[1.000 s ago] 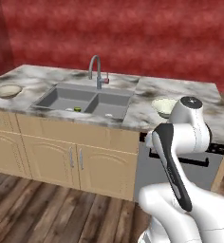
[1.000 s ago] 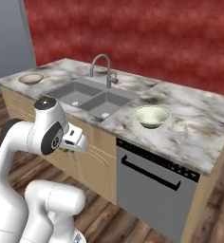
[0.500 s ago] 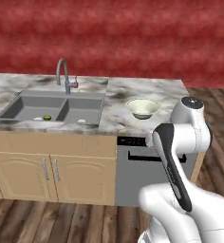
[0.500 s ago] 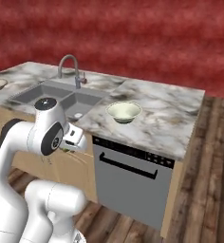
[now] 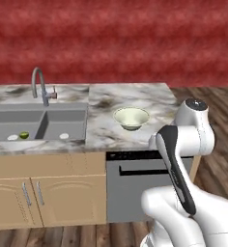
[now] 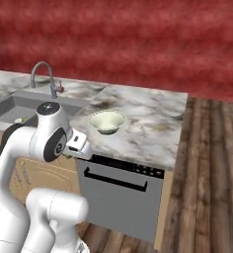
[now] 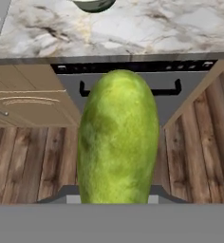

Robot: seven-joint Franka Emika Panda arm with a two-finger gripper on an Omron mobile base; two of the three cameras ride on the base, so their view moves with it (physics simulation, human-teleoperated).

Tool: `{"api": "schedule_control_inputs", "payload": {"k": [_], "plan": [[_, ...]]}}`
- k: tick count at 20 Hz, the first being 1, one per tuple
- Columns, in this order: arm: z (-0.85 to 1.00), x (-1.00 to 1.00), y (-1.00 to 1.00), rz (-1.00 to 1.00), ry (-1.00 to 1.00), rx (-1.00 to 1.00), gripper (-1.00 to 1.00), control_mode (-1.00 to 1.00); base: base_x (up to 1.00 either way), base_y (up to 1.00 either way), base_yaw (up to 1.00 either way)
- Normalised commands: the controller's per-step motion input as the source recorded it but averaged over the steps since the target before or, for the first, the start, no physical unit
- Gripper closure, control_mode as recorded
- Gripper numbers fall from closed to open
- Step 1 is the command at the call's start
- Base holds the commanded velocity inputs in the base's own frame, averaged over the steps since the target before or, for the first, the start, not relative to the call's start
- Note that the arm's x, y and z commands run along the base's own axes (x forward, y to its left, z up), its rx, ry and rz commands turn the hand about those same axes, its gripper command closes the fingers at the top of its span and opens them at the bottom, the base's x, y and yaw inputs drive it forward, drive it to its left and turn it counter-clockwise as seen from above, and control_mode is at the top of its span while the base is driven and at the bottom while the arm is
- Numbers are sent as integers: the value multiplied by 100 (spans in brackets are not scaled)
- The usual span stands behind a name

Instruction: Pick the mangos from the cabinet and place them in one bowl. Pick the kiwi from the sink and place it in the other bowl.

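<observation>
One mango (image 7: 117, 137), green, gripped in fingers, held low before dishwasher (image 5: 135, 185), short of cream bowl (image 5: 131, 117) on table (image 5: 135, 99). Step: carrying. Next: lift over bowl, release.

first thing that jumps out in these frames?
The long green mango looming in the hand view, held in the end effector above the wood floor before the dishwasher. Next, the cream bowl alone on the marble counter, and the tiny kiwi in the sink.
</observation>
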Motion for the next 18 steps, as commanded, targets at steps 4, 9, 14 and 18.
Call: {"api": "schedule_control_inputs", "payload": {"k": [4,9,14,18], "plan": [[0,0,0,0,0,0,100,100,17,47,-20],[0,0,0,0,0,0,100,100,15,49,-20],[0,0,0,0,0,0,100,100,47,4,-20],[0,0,0,0,0,0,100,100,41,-34,-8]]}}
